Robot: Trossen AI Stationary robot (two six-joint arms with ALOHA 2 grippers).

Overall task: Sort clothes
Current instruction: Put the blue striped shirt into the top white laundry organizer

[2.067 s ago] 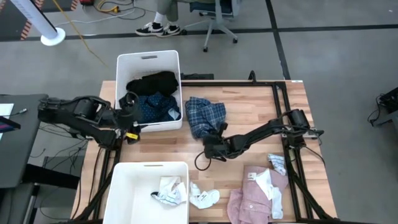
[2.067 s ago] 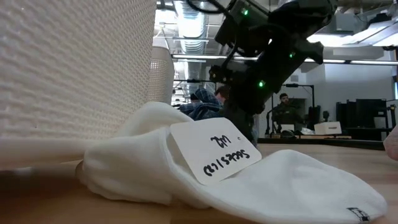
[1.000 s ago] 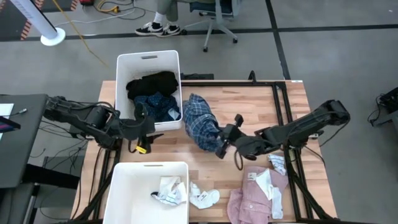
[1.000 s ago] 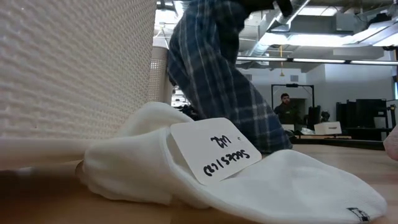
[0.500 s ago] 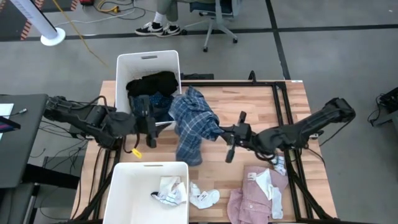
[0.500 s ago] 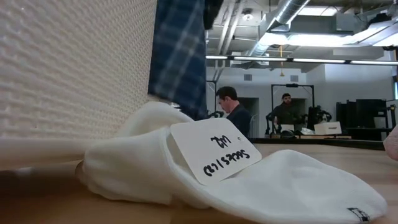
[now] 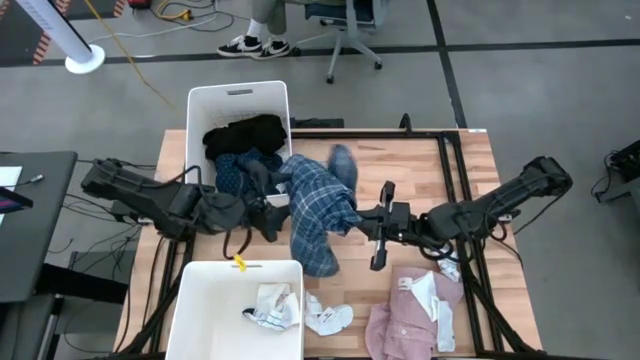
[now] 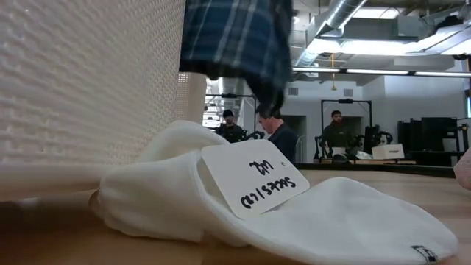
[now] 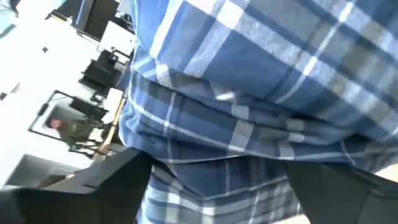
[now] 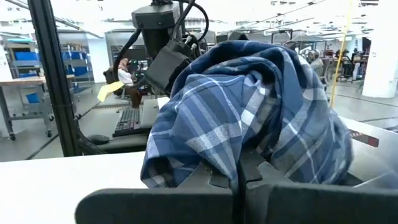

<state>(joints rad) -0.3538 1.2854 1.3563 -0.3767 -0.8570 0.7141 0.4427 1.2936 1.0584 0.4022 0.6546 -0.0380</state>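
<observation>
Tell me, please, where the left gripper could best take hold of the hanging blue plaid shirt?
Probably the bunched upper fold of the blue plaid shirt, approached from the bin side: the right gripper pinches the other end, the rest drapes loose, and the open left gripper is already beside that fold.

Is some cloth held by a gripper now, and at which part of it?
The right gripper is shut on the plaid shirt, pinching a bunched fold at its side. The left gripper is open against the shirt, not gripping.

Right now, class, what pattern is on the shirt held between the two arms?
Blue and white plaid on the shirt; the right wrist view shows it best.
</observation>
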